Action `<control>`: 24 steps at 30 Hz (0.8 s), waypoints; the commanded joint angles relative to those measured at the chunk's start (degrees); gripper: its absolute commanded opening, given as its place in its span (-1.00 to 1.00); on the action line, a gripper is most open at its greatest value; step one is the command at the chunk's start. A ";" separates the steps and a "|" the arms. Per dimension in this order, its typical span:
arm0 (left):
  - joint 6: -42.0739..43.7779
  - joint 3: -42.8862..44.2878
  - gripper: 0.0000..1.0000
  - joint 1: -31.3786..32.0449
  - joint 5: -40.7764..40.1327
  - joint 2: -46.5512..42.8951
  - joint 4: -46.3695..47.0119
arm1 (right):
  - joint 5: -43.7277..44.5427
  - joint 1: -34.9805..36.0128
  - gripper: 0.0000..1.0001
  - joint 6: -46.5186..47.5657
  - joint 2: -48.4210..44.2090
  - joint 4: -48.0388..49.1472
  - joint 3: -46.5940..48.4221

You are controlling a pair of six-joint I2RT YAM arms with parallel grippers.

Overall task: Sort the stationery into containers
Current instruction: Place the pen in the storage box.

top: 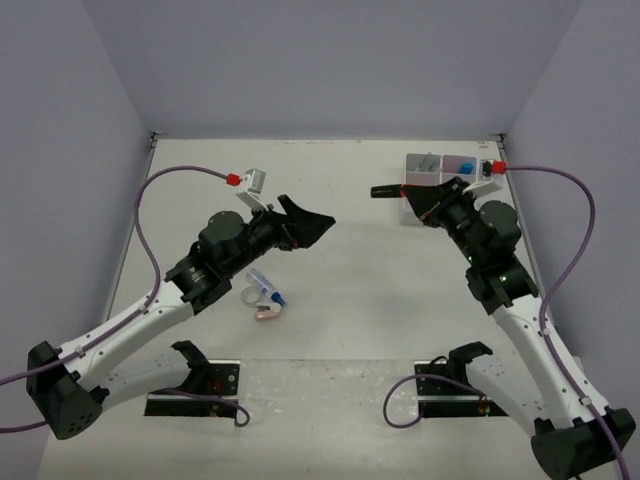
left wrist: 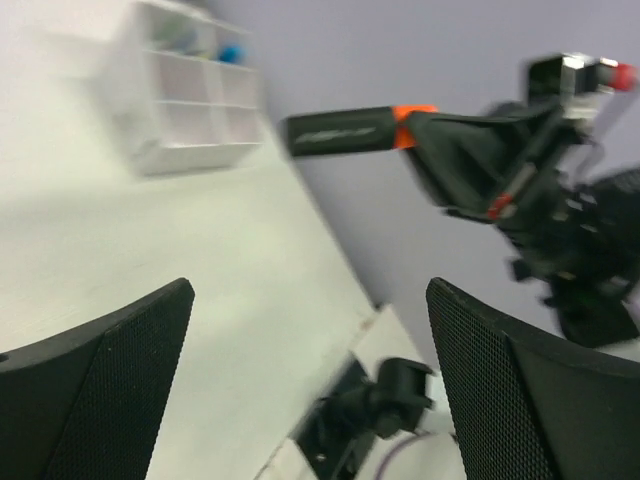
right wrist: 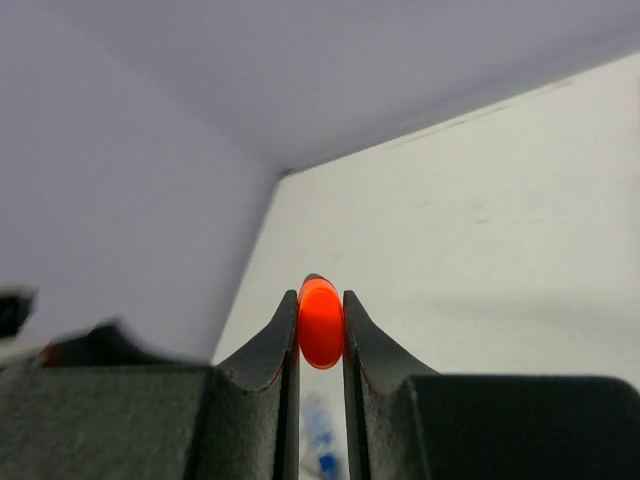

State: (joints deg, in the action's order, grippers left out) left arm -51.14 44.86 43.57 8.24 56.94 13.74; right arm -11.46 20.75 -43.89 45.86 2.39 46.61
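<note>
My right gripper (top: 418,197) is shut on the orange cap of a black highlighter (top: 385,190), holding it level in the air just left of the white organiser box (top: 409,172). The right wrist view shows the orange cap (right wrist: 321,322) end-on, pinched between both fingers. My left gripper (top: 308,224) hangs open and empty above mid-table, its two mesh pads (left wrist: 110,390) wide apart. The left wrist view takes in the held highlighter (left wrist: 345,130) and the box (left wrist: 190,100). More stationery lies near the left arm: a tape roll (top: 252,295), a blue pen (top: 269,290) and a pink piece (top: 268,313).
Blue and grey-green items sit in the box's far compartments (top: 463,165). The right arm covers part of the box. Black mounting brackets (top: 205,375) stand at the near edge. Grey walls close in the table on three sides.
</note>
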 commanded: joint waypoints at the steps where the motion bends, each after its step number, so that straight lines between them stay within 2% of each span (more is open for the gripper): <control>1: 3.67 4.62 1.00 -0.24 -29.21 -3.85 -34.39 | 31.52 -4.48 -1.00 1.06 5.85 -11.87 8.77; 4: 8.65 2.80 1.00 -0.24 -29.39 -8.83 -37.03 | 49.06 -7.16 -1.00 0.15 13.94 -14.08 14.24; 9: 14.87 3.30 1.00 -0.24 -26.44 -12.99 -41.92 | 65.65 -8.88 -1.00 -2.59 29.09 -14.08 23.03; 12: 17.87 3.14 1.00 -0.16 -25.10 -15.43 -44.65 | 71.28 -9.88 -1.00 -3.25 36.11 -14.08 28.09; 24: 22.31 2.20 1.00 -0.22 -22.99 -17.83 -47.15 | 68.13 -13.12 -1.00 -4.92 51.68 -14.15 38.75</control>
State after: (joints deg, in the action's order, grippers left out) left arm -32.16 47.13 43.42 -15.65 39.35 -32.49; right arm 53.45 7.81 -46.26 95.15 -12.97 80.81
